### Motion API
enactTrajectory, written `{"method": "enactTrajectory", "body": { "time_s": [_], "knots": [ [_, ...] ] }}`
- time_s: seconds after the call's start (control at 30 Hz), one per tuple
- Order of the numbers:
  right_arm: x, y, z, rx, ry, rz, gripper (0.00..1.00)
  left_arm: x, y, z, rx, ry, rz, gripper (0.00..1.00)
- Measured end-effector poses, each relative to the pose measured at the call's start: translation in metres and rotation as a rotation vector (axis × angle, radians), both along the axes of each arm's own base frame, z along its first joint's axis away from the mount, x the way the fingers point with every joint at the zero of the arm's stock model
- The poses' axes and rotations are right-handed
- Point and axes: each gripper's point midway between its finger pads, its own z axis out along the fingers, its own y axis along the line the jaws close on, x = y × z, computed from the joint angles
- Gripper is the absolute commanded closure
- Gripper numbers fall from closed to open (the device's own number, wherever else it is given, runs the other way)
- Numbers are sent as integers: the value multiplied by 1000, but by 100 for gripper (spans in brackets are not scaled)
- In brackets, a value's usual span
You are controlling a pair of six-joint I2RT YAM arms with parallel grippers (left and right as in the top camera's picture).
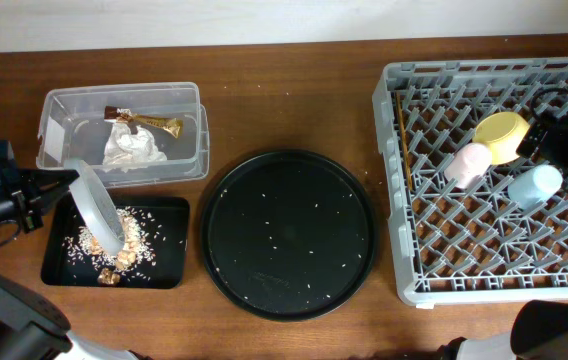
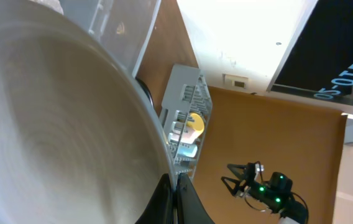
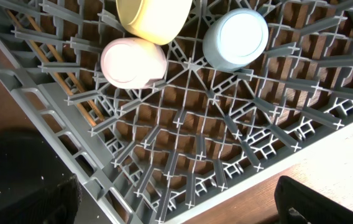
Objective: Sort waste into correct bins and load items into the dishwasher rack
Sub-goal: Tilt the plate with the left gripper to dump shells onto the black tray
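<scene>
The left gripper is clamped on the rim of the round grey plate. It holds the plate tipped up on its edge over the shallow black tray. The rice and brown bits lie in a heap in that tray, under the plate. The white napkin and the gold wrapper are in the clear tub just behind. The big grey rack is far off on the other side, past the round black tray, which has a few rice grains on it. The yellow bowl, the pink cup, the blue cup and the chopsticks are in the rack. The right gripper hangs over the rack with its jaws apart and nothing in them. The plate looks like the last thing to load. The grip is only on a thin edge, so the plate could slip or swing on the long way across. Grains stuck to it could drop on the table. It could also bump the cups or pegs going in.
</scene>
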Motion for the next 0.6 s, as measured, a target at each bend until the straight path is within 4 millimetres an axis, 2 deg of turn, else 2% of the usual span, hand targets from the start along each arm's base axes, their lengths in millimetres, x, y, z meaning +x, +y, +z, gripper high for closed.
{"method": "enactTrajectory", "body": {
  "time_s": [0.27,0.37,0.43,0.57,0.6],
  "knots": [
    [0,0,0,0,0,1,2,-5,-4,9,43,-17,-8,99],
    [0,0,0,0,0,0,2,-9,-24,15,109,-23,-74,99],
    [0,0,0,0,0,0,2,-12,-55,24,163,-46,-167,99],
    [0,0,0,0,0,0,2,-33,-154,51,270,-178,-474,99],
    [0,0,0,0,0,0,2,-43,-191,56,291,-245,-600,99]
  ]
}}
